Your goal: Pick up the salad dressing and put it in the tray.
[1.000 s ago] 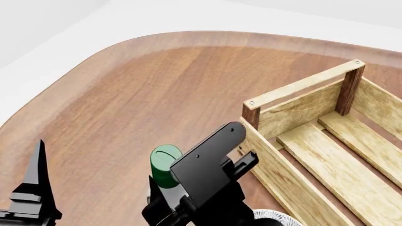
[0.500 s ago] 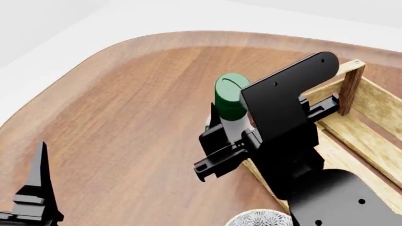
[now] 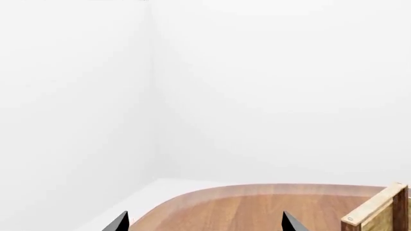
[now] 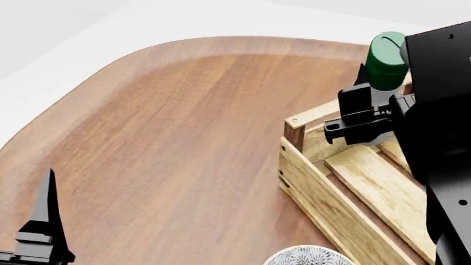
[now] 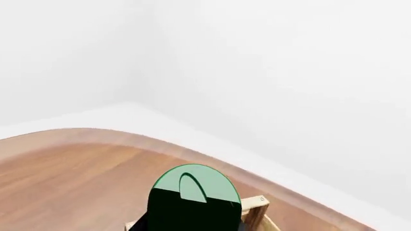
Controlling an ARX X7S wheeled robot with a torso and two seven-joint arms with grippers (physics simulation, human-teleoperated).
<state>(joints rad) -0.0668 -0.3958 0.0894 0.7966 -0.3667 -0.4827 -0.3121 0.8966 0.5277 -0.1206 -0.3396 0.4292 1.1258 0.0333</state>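
The salad dressing (image 4: pixel 385 53) shows its round green cap; my right gripper (image 4: pixel 372 102) is shut on it and holds it in the air above the far end of the tray (image 4: pixel 324 193), a light wooden slat crate with dark corner posts. In the right wrist view the green cap (image 5: pixel 192 195) fills the lower middle, with a tray corner post (image 5: pixel 255 211) just behind it. The bottle's body is hidden by the gripper. My left gripper (image 4: pixel 46 221) is open and empty at the table's near left; its two fingertips (image 3: pixel 122 222) show in the left wrist view.
A grey-white patterned bowl (image 4: pixel 308 256) sits at the table's near edge beside the tray. The brown wooden table (image 4: pixel 169 138) has a rounded far edge with white floor beyond. A tray corner (image 3: pixel 385 211) shows in the left wrist view.
My right gripper has carried the salad dressing up and to the right, from beside the tray's left side to above the tray. The left arm has not moved.
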